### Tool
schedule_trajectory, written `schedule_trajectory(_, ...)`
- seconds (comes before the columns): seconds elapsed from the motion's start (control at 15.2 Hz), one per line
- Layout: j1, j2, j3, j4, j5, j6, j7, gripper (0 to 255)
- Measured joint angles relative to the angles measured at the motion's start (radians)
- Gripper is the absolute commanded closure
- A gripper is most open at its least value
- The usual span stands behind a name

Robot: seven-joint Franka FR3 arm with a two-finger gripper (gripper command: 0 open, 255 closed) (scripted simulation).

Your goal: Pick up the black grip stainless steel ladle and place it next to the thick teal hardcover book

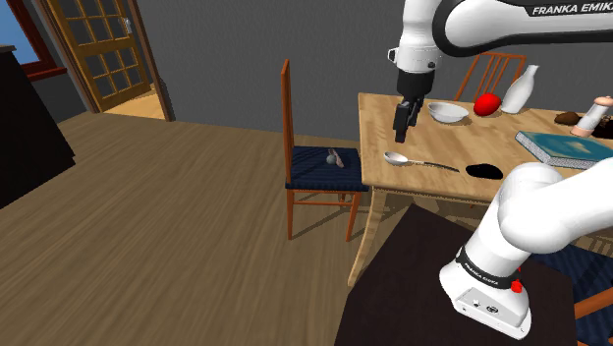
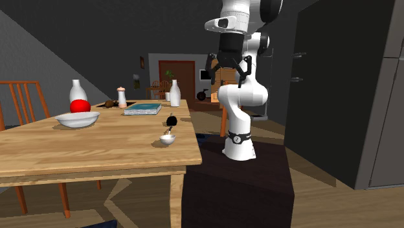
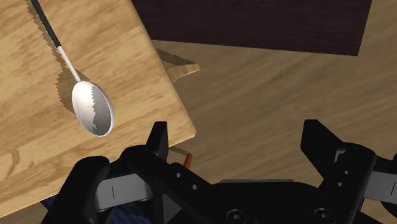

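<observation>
The ladle [image 1: 440, 165] lies on the table [image 1: 462, 143], a bowl [image 1: 447, 111] behind it, the book [image 1: 568, 147] to its right in the shoulder view, a chair [image 1: 309, 162] to its left.

Cannot identify the small grey thing [image 1: 335, 157] on the blue chair seat [image 1: 306, 172], nor see the far end of the black grip on the ladle [image 3: 92, 109], cropped at the wrist view's edge.

Shoulder view overlooks the table [image 1: 432, 138]; second exterior view looks low along it.
</observation>
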Motion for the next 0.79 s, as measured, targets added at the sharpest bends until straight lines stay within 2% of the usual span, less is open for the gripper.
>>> schedule_trajectory(0.26,-0.006,-0.053,-0.049,-0.073,-0.036,0.038,-0.071,0)
schedule_trajectory(0.79,-0.058,-0.139,-0.262,-0.247,-0.202,0.202,-0.353,0)
